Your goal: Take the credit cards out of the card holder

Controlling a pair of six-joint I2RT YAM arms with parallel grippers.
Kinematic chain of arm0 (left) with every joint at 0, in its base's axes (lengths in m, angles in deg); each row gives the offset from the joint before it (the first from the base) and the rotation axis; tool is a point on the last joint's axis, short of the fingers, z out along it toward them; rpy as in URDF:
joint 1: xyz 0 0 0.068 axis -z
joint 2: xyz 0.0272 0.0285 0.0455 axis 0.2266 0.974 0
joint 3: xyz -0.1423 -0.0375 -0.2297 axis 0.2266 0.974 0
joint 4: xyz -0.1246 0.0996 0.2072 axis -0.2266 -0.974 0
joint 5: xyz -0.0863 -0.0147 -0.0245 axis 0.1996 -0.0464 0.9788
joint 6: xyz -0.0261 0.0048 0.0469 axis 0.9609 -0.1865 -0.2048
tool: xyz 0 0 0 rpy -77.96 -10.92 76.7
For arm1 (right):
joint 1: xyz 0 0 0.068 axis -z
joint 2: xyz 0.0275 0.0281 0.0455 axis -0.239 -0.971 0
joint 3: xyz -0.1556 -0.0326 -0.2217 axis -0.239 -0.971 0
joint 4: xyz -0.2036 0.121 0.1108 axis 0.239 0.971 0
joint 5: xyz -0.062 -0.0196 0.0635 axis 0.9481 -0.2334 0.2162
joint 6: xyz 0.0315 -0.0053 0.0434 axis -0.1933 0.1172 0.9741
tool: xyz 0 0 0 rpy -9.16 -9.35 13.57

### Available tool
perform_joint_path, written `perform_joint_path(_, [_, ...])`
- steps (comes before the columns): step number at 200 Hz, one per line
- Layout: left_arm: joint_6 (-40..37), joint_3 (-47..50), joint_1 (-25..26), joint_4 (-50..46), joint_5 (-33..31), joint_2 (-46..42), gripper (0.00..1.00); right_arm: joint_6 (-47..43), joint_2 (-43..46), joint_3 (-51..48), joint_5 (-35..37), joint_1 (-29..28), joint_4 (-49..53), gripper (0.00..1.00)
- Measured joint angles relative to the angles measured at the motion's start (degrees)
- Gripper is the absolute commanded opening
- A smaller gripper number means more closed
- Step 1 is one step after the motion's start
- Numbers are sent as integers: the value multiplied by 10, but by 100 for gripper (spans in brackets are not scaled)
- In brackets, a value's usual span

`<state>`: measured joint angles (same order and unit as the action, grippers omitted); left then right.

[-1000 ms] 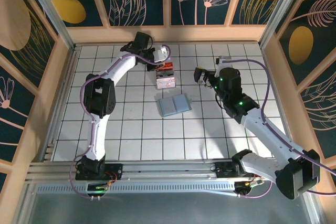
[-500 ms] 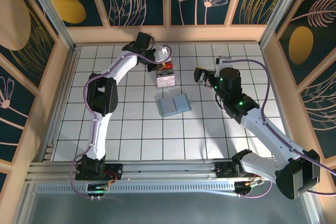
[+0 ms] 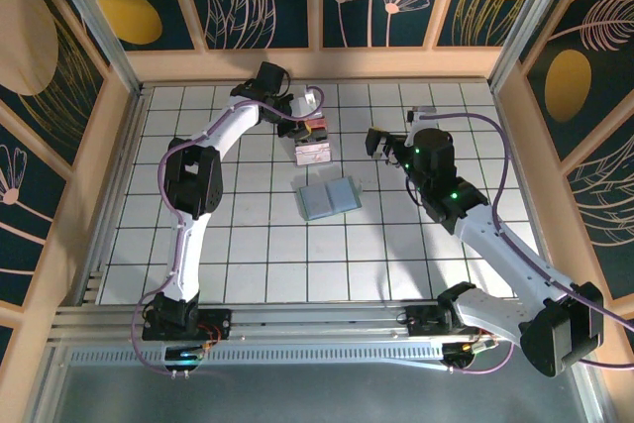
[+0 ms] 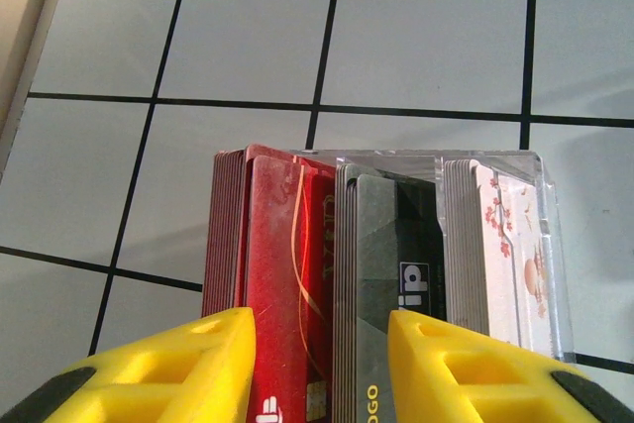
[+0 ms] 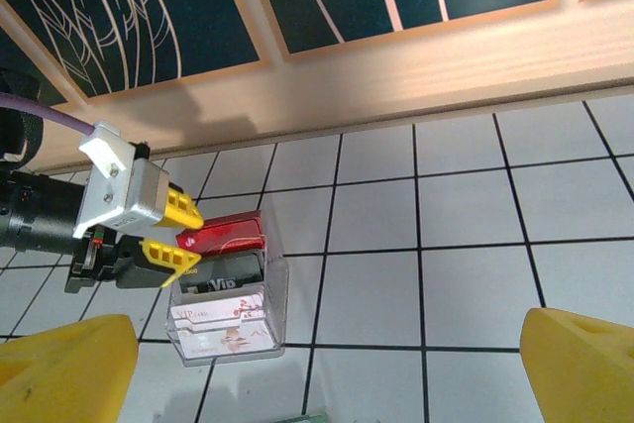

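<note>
L end effector point(image 4: 315, 329) released over credit cards point(image 4: 282, 245), 12 o'clock of card holder point(image 3: 327, 197); R end effector point(image 5: 317, 354) agape. Cards prob stiff, slick, light: pinch edges.

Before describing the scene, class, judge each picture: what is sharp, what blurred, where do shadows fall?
Left wrist view: red plastic cards in the clear plastic box sharp, left gripper slightly softer. Right wrist view: right gripper blurred at the bottom corners; shadow on the wooden wall base. Top view: evenly lit, white tiled table sharp.
</note>
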<state>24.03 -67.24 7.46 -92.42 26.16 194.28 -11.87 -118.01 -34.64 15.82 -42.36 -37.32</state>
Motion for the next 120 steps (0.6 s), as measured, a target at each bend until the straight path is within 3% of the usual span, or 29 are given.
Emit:
perform_joint_path(56, [9, 31, 0, 5, 2, -45, 41, 13, 2, -6, 15, 0, -2, 99])
perform_joint_path(110, [87, 219, 0, 155, -13, -215, 44, 33, 11, -6, 33, 0, -6, 99])
perform_joint_path(113, [95, 231, 0, 165, -16, -225, 45, 34, 12, -6, 34, 0, -7, 99])
perform_joint_path(120, [109, 256, 0, 189, -21, -247, 58, 35, 17, -6, 35, 0, -7, 99])
